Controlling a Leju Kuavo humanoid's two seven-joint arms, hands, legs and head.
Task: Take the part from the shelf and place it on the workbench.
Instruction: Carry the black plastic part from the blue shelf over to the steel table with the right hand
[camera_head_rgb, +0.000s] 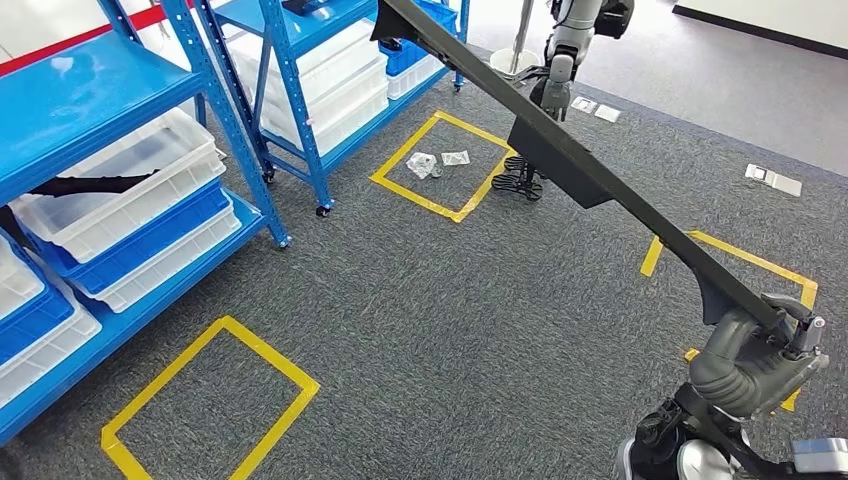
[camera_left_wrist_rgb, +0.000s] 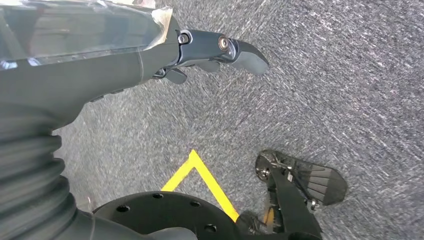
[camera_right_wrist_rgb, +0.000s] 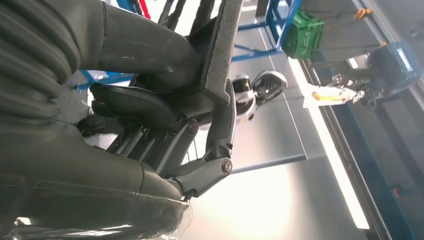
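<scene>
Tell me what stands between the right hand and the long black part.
Nothing: the right hand already grips the long black part at its near end, fingers wrapped around it. The workbench is not visible, so that path cannot be judged.

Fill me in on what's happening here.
The robot's right hand grips one end of a long black part, its fingers wrapped around the part's edge, and carries it slanting across the grey carpet. The left hand hangs over the floor and holds nothing. The blue shelf with white bins stands to the left. No workbench is in sight, so placing is not yet done.
</scene>
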